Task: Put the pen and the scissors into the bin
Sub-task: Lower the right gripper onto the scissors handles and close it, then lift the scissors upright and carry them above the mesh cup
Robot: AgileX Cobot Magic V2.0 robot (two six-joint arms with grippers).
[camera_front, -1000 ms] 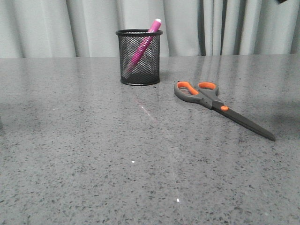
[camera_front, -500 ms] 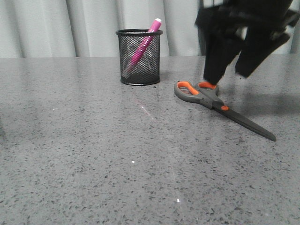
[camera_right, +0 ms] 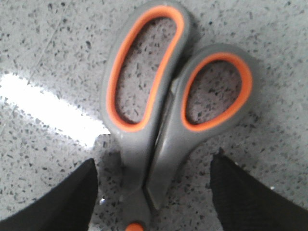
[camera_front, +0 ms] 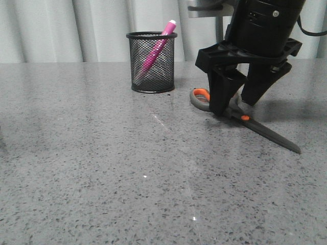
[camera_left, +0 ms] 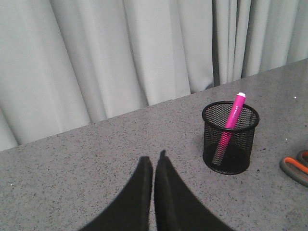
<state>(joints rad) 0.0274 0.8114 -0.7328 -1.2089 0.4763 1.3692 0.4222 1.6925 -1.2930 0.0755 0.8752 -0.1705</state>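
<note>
The black mesh bin (camera_front: pixel 151 62) stands upright at the back of the table, with the magenta pen (camera_front: pixel 155 51) leaning inside it, its white tip above the rim. The grey and orange scissors (camera_front: pixel 265 131) lie flat to the right of the bin, blades pointing to the front right. My right gripper (camera_front: pixel 237 104) is open and low over the scissors' handles, one finger on each side of the neck just behind the orange pivot (camera_right: pixel 131 226); the scissors (camera_right: pixel 166 103) fill the right wrist view. My left gripper (camera_left: pixel 153 161) is shut and empty, left of the bin (camera_left: pixel 230 137), where the pen (camera_left: pixel 230 118) also shows.
Grey speckled table (camera_front: pixel 102 168) with pale curtains (camera_front: pixel 76 25) behind. The right arm's black body (camera_front: pixel 260 30) stands above the scissors, right of the bin. An orange-lined scissors handle (camera_left: pixel 296 166) shows at the left wrist view's edge.
My right arm came into view from the upper right and has dropped lower, its open fingers now straddling the scissors' neck. The bin, pen and scissors have not moved.
</note>
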